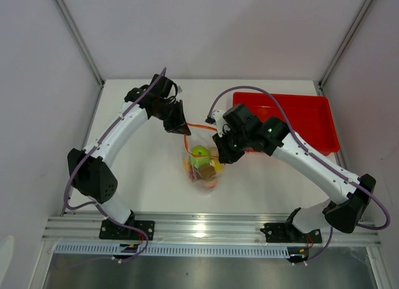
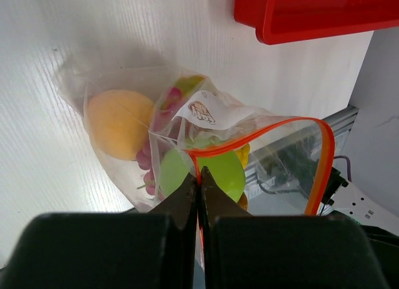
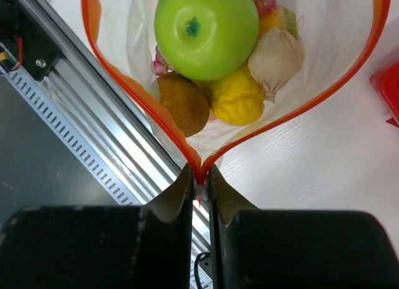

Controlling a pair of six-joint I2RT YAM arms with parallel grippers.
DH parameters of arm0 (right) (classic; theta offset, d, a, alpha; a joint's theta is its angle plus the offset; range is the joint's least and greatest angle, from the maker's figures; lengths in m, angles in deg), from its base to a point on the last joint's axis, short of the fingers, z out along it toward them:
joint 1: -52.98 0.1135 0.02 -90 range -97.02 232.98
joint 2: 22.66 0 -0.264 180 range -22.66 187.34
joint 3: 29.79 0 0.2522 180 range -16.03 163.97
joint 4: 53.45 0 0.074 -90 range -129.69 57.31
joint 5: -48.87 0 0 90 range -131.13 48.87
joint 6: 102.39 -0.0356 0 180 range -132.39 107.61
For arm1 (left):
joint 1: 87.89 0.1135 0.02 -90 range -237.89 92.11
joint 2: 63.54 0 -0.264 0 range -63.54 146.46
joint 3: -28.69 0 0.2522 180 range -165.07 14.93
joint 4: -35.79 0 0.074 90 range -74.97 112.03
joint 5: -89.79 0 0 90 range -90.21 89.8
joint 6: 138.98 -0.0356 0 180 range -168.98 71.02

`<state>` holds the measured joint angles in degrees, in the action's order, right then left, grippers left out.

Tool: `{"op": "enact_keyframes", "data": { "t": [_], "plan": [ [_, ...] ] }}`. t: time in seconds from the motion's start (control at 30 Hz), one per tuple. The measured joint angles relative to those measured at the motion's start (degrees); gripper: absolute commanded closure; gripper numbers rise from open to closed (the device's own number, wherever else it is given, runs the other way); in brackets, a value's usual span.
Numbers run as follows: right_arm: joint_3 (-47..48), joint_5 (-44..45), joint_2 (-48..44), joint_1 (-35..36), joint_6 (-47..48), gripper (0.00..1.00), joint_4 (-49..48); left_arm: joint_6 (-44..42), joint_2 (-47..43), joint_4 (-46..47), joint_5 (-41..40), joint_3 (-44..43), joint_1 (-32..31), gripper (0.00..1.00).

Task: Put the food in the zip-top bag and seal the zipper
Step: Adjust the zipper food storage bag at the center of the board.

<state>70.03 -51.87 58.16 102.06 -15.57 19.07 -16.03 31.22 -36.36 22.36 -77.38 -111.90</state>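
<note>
Top external view: the zip-top bag [image 1: 202,170], already holding the food [image 1: 200,154], sits mid-table [image 1: 143,177] between both arms. The left gripper [image 2: 198,188] and the right gripper [image 3: 199,177] each pinch one end of the zipper [image 2: 323,167], which gapes open. Sealing likely needs the strip pulled taut, then one pinch slid along it.

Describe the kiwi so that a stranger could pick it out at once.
Find the clear zip-top bag with the orange-red zipper in the middle of the white table. Look into its open mouth: next to the big green apple lies the kiwi, close to the zipper edge. It is the only dull brown oval among bright green, yellow and purple fruit.
</note>
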Motion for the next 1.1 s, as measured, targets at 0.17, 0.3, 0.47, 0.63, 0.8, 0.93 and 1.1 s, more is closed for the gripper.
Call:
{"op": "enact_keyframes", "data": {
  "t": [0.17, 0.3, 0.47, 0.63, 0.8, 0.93, 1.1],
  "plan": [
    [0.07, 3.08, 0.2, 0.09, 0.28, 1.0, 0.28, -0.07, -2.05, -0.74, -0.26, 0.13, 0.04, 0.99],
    [1.2, 5.66, 0.02, 0.09, 0.37, 1.0, 0.48, 0.04, -10.1, 0.74, 0.09, 4.13, 0.09, 0.99],
    [1.95, 6.86, -2.14, 0.09, 0.68, 1.0, -0.94, 1.18, -23.65, 3.69, 0.11, 10.64, 0.11, 0.99],
    [-3.91, 5.64, -3.91, 0.09, 0.61, 1.0, -5.95, 3.45, -28.15, 8.04, 0.52, 22.05, 0.15, 1.0],
    [-9.66, 4.92, -1.66, 0.15, 0.42, 1.0, -7.78, 5.22, -24.7, 9.22, 0.28, 34.16, 1.16, 0.99],
    [-6.8, 5.51, 0.48, 0.2, 0.81, 1.0, -8.13, 5.64, -25.53, 7.91, 0.09, 30.95, 1.64, 0.99],
    [0.85, 6.4, 1.29, 0.2, 1.75, 1.0, -7.56, 5.64, -27.61, 6.91, 0.09, 19.02, 1.66, 0.99]
  ]
}}
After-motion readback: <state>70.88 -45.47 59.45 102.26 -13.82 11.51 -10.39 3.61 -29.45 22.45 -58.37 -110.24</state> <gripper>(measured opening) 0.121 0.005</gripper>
